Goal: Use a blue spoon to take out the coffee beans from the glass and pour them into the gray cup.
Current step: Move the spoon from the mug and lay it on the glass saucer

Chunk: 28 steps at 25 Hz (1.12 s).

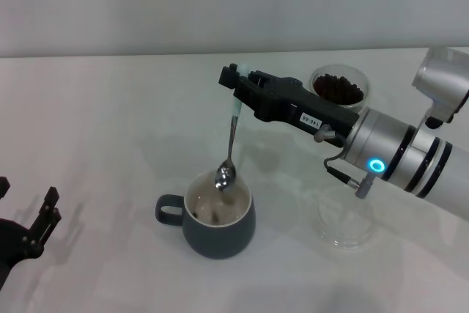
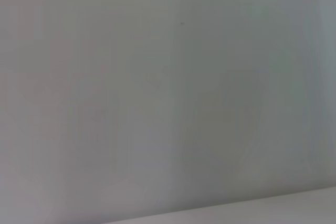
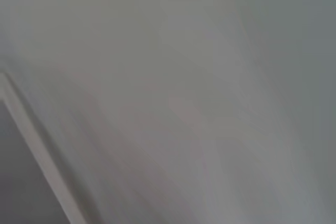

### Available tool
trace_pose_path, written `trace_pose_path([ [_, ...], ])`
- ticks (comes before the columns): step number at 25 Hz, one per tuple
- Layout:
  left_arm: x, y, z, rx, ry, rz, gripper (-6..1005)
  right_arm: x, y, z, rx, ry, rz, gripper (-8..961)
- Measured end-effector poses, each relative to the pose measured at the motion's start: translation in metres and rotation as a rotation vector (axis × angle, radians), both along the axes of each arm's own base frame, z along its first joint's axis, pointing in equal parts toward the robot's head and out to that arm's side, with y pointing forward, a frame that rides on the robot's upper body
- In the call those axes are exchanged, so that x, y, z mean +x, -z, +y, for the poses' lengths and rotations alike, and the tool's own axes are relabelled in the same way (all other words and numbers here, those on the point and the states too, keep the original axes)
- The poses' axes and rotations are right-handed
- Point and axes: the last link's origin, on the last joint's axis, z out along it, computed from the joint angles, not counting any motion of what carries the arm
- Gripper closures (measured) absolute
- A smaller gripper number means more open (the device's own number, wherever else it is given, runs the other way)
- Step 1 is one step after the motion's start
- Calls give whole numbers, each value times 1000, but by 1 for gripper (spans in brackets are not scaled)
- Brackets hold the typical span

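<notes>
One blue spoon (image 1: 229, 144), near-upright, bowl downward.

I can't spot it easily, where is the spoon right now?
In the head view, the blue spoon hangs from the right end effector, its bowl over the gray cup.

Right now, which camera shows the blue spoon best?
The head view. There the blue spoon hangs from the right hand, its shiny bowl just over the gray cup. The left wrist view and the right wrist view show only blank pale surface, no spoon at all.
</notes>
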Motion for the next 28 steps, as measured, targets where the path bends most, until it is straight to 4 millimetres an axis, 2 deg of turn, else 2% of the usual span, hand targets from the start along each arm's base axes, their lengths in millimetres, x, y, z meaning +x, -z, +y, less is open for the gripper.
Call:
trace_pose_path([
  [5,-1,-2,1,11,-8,-3,239,1,-4,-4,26,-34,-5,802],
  [7,-1,-2,2,15,-11,-4,239,5,-13,-5,39,-29,31,802],
  [9,-1,-3,2,18,-13,-4,239,25,-35,-6,66,41,112,803],
  [10,-1,-3,2,18,-13,-5,239,25,-35,-6,66,41,112,803],
  [14,-2,-4,2,26,-19,-6,239,70,-65,-19,91,176,216,803],
  [17,-3,-5,2,34,-23,-8,239,97,-76,-33,102,268,250,803],
  [21,-2,-7,4,43,-19,-11,239,120,-78,-46,107,353,242,803],
  [28,1,-7,10,45,-4,-11,238,135,-67,-50,99,446,179,803],
])
